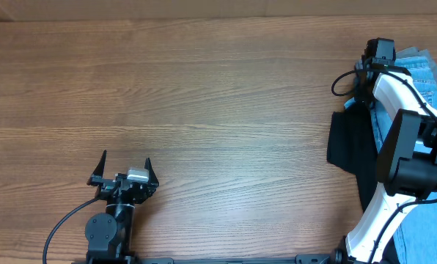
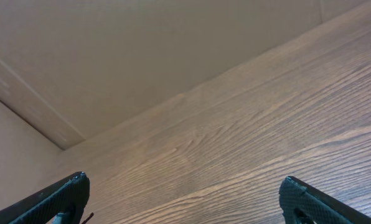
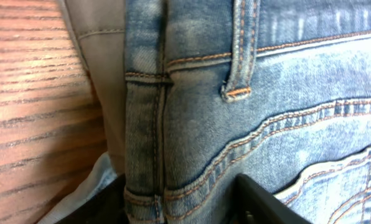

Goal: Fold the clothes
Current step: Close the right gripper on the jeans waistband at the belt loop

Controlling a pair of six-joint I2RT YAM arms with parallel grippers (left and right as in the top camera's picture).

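**Finding, location.** The jeans point(image 3: 285, 124) lie at the table's point(image 1: 204, 95) far right edge. They are partly beneath your right arm and partly cut off by the overhead picture. What shows suggests their length runs along that edge, from the far side toward the arm's base. A black garment point(image 1: 347, 147) lies just inboard of them. The wrist view also shows a grey garment point(image 3: 101, 37) tucked under the denim on the table side.

**Finding, right gripper point(image 3: 179, 202).** It is directly upon the jeans at the waist end, near a belt loop point(image 3: 241, 50). The side seam point(image 3: 145, 124) runs straight away from the jaws, which stand astride it, one finger on each side. They are roughly half apart with denim filling the gap. You cannot tell from these views whether the pads are bearing on the cloth yet.

**Finding, left gripper point(image 1: 125, 157).** It is parked near its own base, well apart from all the clothes. Its jaws are spread fully and hold nothing, with only bare wood beneath.

**Assessment.** The coming move depends on the seam lying lengthwise between the right fingers, so a pinch there should gather the seam's thick fold of denim. Only your right arm can reach it. Check that the grey cloth beside the seam is not taken up with the denim.
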